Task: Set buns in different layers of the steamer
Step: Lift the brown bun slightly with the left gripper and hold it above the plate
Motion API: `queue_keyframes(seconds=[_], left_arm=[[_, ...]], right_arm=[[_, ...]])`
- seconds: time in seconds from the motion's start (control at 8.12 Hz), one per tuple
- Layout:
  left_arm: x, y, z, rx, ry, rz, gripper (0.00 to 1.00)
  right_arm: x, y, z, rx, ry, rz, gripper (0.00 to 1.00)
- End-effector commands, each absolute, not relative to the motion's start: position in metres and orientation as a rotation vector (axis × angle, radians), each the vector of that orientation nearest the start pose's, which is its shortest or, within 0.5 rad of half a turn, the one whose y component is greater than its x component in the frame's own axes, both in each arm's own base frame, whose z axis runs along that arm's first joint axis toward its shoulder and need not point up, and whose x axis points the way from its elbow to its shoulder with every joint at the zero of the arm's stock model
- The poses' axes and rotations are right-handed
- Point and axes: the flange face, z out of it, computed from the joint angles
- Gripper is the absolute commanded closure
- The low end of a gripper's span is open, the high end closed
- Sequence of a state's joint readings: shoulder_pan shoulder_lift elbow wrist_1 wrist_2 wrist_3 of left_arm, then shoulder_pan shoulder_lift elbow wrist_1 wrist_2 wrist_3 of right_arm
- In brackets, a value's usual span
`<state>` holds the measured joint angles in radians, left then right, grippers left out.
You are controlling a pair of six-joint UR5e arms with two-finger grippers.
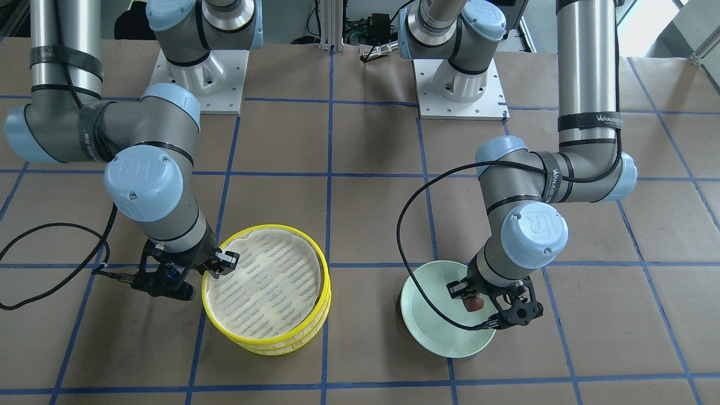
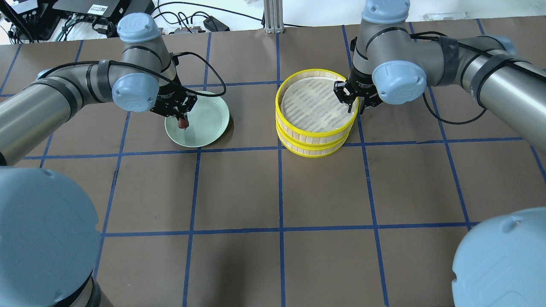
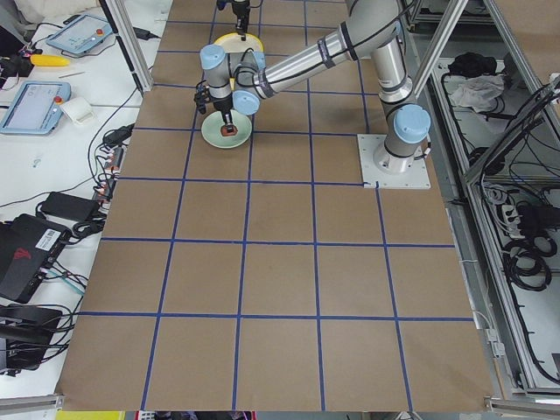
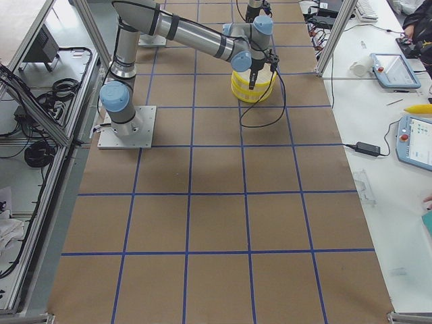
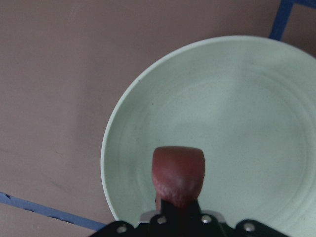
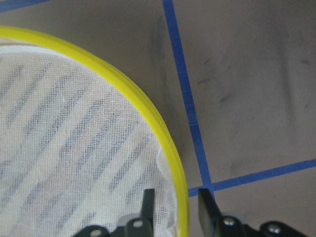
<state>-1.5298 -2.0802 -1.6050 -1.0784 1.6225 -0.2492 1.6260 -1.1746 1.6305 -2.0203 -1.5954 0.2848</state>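
The dark reddish-brown bun (image 2: 183,123) is held in my left gripper (image 2: 182,118), shut on it just above the pale green plate (image 2: 209,123). The left wrist view shows the bun (image 5: 177,173) over the plate (image 5: 237,113). The two-tier steamer (image 2: 313,143) stands stacked, its top white liner (image 1: 264,287) bare. My right gripper (image 2: 353,102) is open, its fingers astride the top tier's yellow rim (image 6: 123,84), one inside and one outside. The cream-white bun is not in view.
Brown paper with blue tape lines covers the table (image 2: 277,204). The plate (image 1: 444,332) and the steamer (image 1: 264,339) stand about one grid square apart. Both arm bases (image 1: 461,84) are bolted at the robot's edge. A black cable loop (image 1: 50,264) lies beside the right wrist.
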Motion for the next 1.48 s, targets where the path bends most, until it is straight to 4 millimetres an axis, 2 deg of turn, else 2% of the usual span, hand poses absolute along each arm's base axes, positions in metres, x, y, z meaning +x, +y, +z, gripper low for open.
queue_keyframes(seconds=[0.0,0.12,0.25,0.49,0.86,1.11,1.35], left_arm=[[-0.100,-0.642,0.226,-0.431,3.052,0.072,1.00],[-0.100,-0.642,0.232,-0.442,3.053,0.056,1.00],[-0.096,-0.641,0.239,-0.448,3.047,0.043,1.00],[-0.092,-0.640,0.239,-0.434,3.010,0.044,1.00],[-0.092,-0.639,0.237,-0.432,3.010,0.049,1.00],[-0.092,-0.640,0.240,-0.437,3.010,0.042,1.00],[-0.093,-0.640,0.240,-0.438,3.018,0.038,1.00]], right_arm=[[0.165,-0.603,0.276,0.368,3.142,0.026,0.53],[0.165,-0.603,0.275,0.363,3.141,0.027,0.54],[0.165,-0.604,0.274,0.358,3.141,0.027,0.65],[0.164,-0.603,0.276,0.356,3.148,0.017,0.99],[0.170,-0.598,0.299,0.369,3.143,-0.044,1.00],[0.175,-0.597,0.296,0.369,3.144,-0.030,1.00],[0.171,-0.597,0.295,0.352,3.169,-0.034,1.00]])
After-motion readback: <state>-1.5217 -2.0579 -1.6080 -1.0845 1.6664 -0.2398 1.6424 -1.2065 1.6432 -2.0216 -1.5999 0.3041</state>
